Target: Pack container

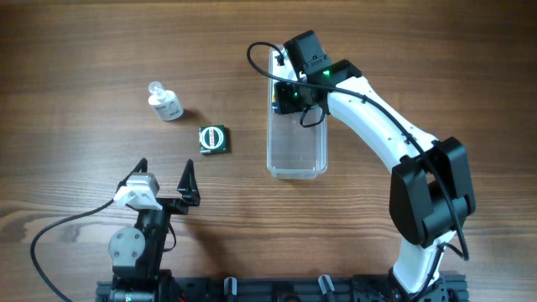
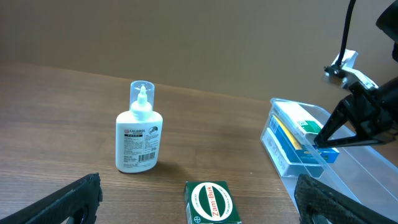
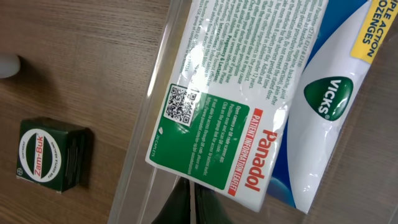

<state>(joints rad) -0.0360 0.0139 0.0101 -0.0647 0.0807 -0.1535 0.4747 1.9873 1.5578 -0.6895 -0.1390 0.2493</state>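
Note:
The container (image 1: 296,143) is a long clear tub in the middle of the table. Its far end holds a white and green Panadol box (image 3: 236,93) and a blue and white Vicks box (image 3: 333,99). My right gripper (image 1: 291,97) reaches into that far end. Its jaws (image 3: 195,202) are shut tight, tips against the Panadol box's edge, nothing between them. My left gripper (image 1: 164,179) stands wide open near the front left, holding nothing. A green Zam-Buk box (image 2: 211,202) lies just ahead of it.
A small white bottle (image 1: 165,103) with a clear cap stands upright at the back left, also in the left wrist view (image 2: 138,137). The Zam-Buk box (image 1: 213,139) lies between the bottle and the container's wall (image 2: 283,155).

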